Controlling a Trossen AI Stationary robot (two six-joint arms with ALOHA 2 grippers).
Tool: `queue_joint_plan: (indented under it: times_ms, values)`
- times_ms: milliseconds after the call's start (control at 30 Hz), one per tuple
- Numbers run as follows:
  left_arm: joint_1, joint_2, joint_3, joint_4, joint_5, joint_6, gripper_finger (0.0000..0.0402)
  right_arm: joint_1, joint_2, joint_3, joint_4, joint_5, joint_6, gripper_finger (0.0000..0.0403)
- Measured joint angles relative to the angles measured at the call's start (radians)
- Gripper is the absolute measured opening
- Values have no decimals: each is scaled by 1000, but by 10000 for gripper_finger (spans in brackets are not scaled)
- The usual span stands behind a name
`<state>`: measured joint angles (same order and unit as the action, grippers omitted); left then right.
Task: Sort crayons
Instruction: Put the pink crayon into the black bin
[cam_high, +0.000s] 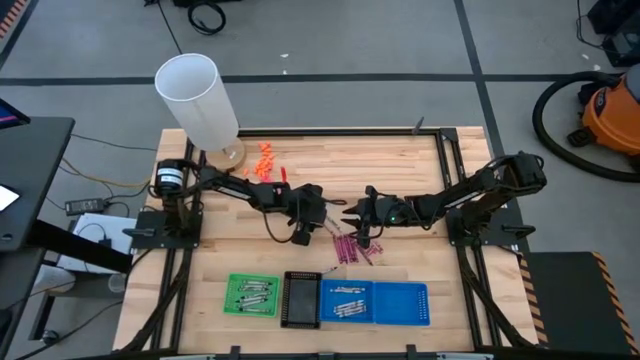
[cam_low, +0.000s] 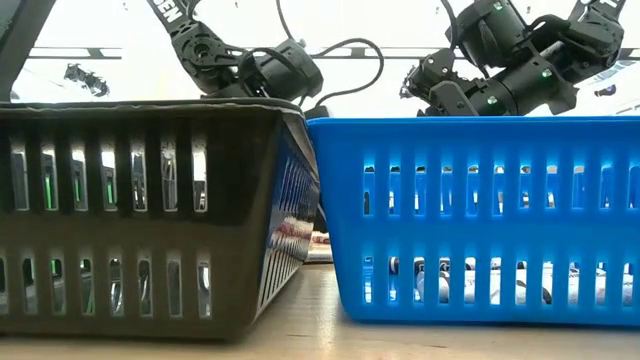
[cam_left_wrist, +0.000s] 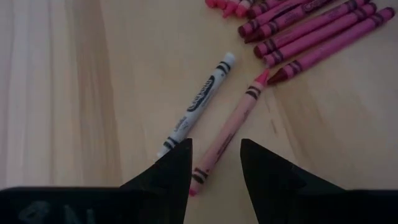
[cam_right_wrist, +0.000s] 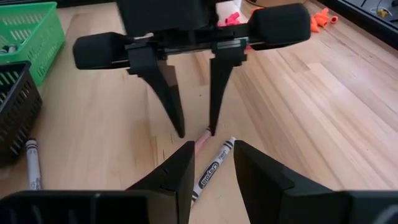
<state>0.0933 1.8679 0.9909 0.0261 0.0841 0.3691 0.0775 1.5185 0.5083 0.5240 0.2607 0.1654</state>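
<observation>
Two grippers are met nose to nose at the middle of the table (cam_high: 420, 150), over a pair of loose crayons. The left gripper (cam_left_wrist: 215, 163) is held with its fingers parted and empty, the pink crayon (cam_left_wrist: 227, 130) lying in the gap between them, while the white-wrapped crayon (cam_left_wrist: 196, 102) lies just beside it, outside one finger. The right gripper (cam_right_wrist: 212, 163) is likewise parted and holding nothing; past its fingers the same white-wrapped crayon is seen on the wood, with the left gripper's tips lowered to the table just beyond it. A cluster of magenta crayons (cam_left_wrist: 311, 28) is left unsorted near the pair. At the table's near edge a green tray (cam_high: 252, 296), a black tray (cam_high: 300, 299) and a blue tray (cam_high: 374, 302) are set side by side, and grey-silver sticks are already seen in the green and blue ones. The step in hand is judged to be a pick of the pink crayon by the left gripper. For the next move, the fingers would need to be closed squarely across the pink crayon without the white one being caught or nudged, after which it would be lifted and carried to its tray; which tray is meant for pink cannot be told.
</observation>
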Motion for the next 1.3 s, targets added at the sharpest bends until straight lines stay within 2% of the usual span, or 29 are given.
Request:
queue_joint_plan:
  times_ms: [233, 367, 567, 767, 1000, 1167, 1300]
  values:
    - [20, 11, 0, -12, 2, -13, 146, 17, 0, 0, 8, 0, 0, 122]
    - [29, 42, 2, -10, 53, -28, 146, 19, 0, 0, 16, 0, 0, 122]
    - [23, 57, 5, -6, 56, -31, 136, 19, 0, 0, 21, 0, -1, 122]
    - [20, 59, 4, -24, 59, -33, 93, 19, 0, 0, 12, 9, 4, 122]
    - [15, 60, 3, -35, 70, -54, 20, 8, 1, 0, -51, 83, 49, 122]
    - [0, 31, 2, -62, 55, -63, 13, 6, 1, 0, -54, 87, 52, 122]
    - [-5, -44, -8, -189, 67, -91, 16, 6, 1, 0, -53, 92, 51, 122]
